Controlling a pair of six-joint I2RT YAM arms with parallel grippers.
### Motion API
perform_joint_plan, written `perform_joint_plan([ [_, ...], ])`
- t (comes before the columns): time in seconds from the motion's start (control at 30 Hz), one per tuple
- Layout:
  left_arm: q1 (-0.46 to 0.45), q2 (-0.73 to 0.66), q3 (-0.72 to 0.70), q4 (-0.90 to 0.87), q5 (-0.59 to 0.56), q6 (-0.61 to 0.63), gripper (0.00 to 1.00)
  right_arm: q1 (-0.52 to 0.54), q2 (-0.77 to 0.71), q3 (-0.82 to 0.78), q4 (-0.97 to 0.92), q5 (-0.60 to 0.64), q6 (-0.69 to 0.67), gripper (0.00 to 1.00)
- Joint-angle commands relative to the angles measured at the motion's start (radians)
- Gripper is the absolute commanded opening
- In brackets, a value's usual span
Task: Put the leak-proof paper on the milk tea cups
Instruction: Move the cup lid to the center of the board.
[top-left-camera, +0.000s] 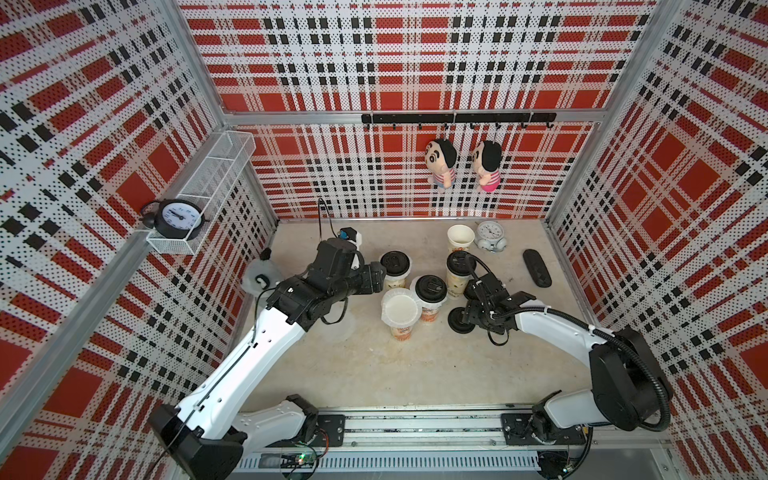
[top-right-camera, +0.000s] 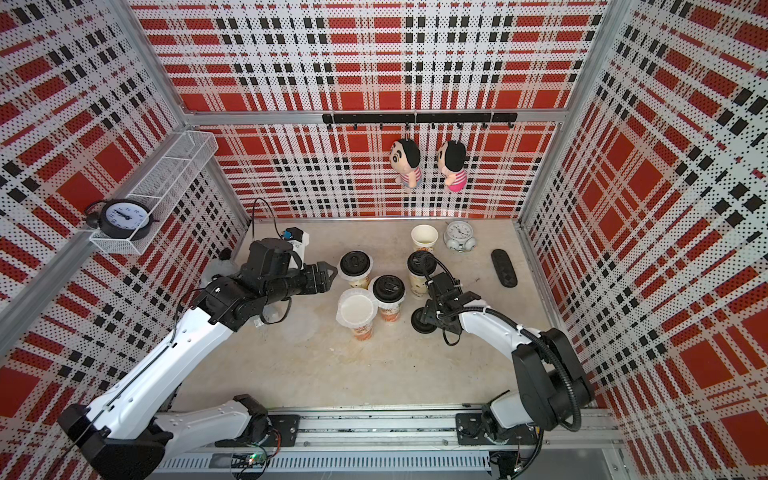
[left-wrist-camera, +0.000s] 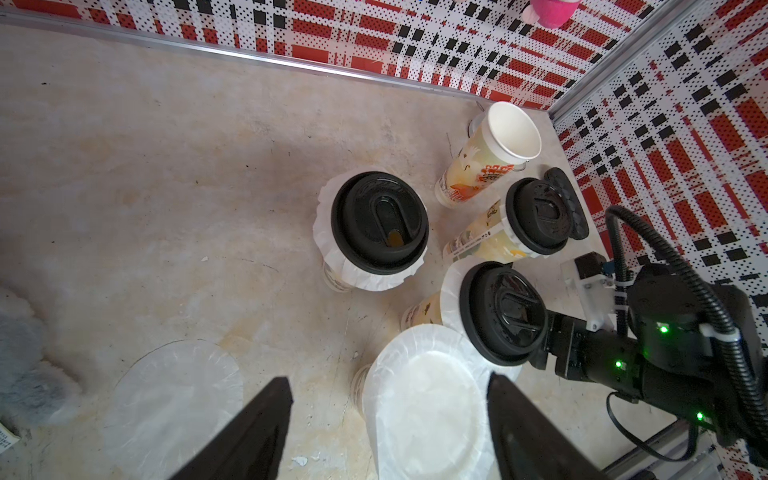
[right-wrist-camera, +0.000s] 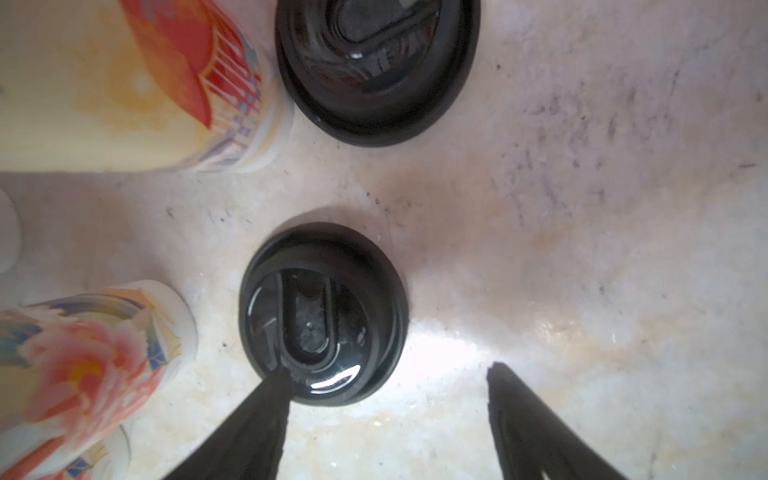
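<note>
Five milk tea cups stand mid-table in both top views. Three wear black lids (top-left-camera: 431, 288) over paper frills. One cup (top-left-camera: 460, 237) at the back is open. The nearest cup (top-left-camera: 401, 309) has a sheet of leak-proof paper (left-wrist-camera: 428, 399) lying over its mouth. Another sheet (left-wrist-camera: 174, 395) lies flat on the table. My left gripper (left-wrist-camera: 390, 386) is open and empty, hovering beside and above the paper-covered cup. My right gripper (right-wrist-camera: 388, 374) is open low over the table, one fingertip (right-wrist-camera: 274, 390) at the edge of a loose black lid (right-wrist-camera: 324, 311).
A second loose lid (right-wrist-camera: 376, 70) lies beyond the first. At the back stand a small white alarm clock (top-left-camera: 490, 235) and a flat black object (top-left-camera: 537, 268). A whitish pile (top-left-camera: 259, 276) lies by the left wall. A wire shelf (top-left-camera: 195, 195) holds a black clock.
</note>
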Motion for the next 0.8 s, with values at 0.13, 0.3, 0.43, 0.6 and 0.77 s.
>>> perform_joint_plan([
  [0.13,0.009,-0.023,-0.024,0.016,0.007,0.02,0.77,0.009,0.035,-0.027,0.081,0.022,0.088,0.78],
  [0.3,0.01,-0.025,-0.032,0.016,0.007,0.024,0.77,0.009,0.072,-0.047,0.085,0.05,0.105,0.78],
  [0.43,0.011,-0.022,-0.039,0.017,0.009,0.028,0.77,0.012,0.094,-0.058,0.061,0.082,0.11,0.79],
  [0.6,0.012,-0.023,-0.041,0.019,0.012,0.027,0.77,0.014,0.081,-0.068,0.006,0.144,0.118,0.79],
  [0.77,0.012,-0.023,-0.042,0.02,0.016,0.025,0.77,0.012,0.021,-0.076,-0.074,0.205,0.129,0.8],
])
